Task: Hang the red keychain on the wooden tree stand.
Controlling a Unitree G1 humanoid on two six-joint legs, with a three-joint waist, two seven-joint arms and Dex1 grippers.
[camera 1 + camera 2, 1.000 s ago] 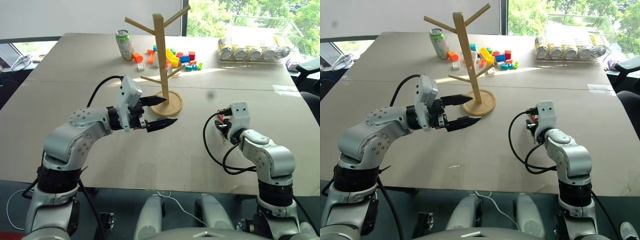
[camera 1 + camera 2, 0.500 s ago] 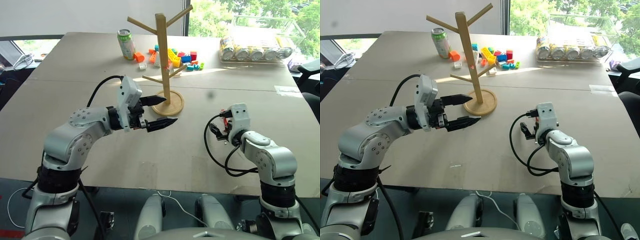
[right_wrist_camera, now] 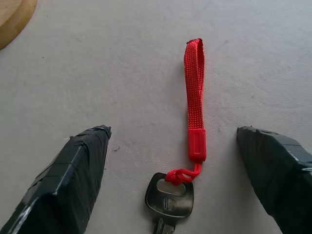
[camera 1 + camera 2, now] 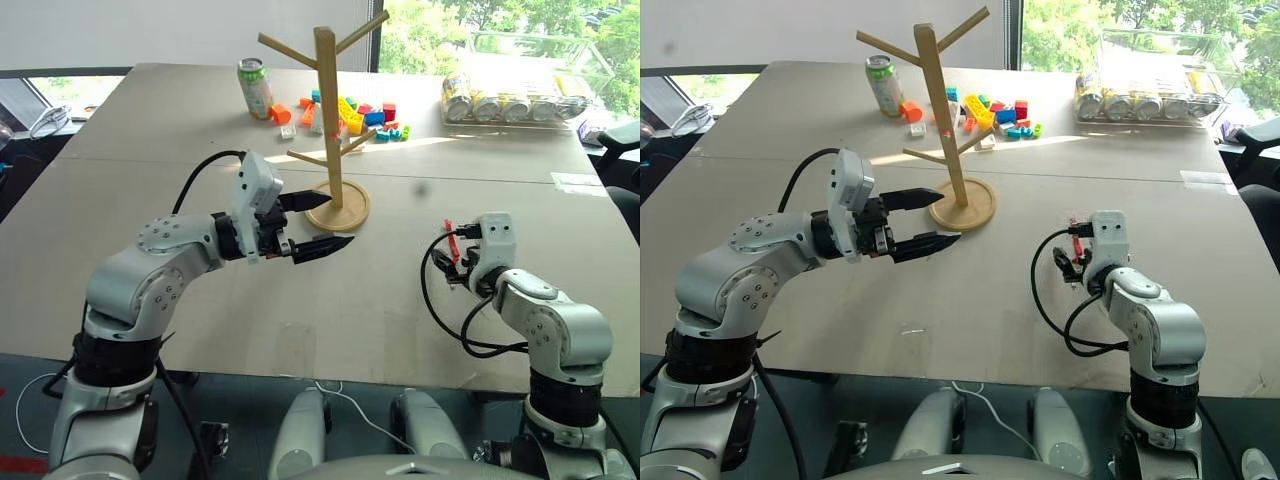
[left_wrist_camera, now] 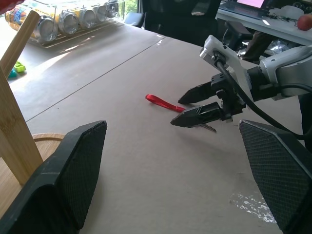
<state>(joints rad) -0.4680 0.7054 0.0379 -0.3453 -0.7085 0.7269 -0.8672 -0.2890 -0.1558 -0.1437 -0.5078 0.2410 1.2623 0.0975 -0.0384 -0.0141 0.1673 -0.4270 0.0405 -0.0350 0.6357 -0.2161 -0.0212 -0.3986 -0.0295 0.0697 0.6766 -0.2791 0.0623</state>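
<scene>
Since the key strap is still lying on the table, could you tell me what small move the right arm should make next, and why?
Probably lower the right gripper and close on the red keychain. The thin red strap with its silver key lies flat on the grey table between the open black fingers, not yet gripped.

Daylight pours in from the windows at the far side, laying a bright patch across the surface; near shadows stay soft, the pictures sharp.
</scene>
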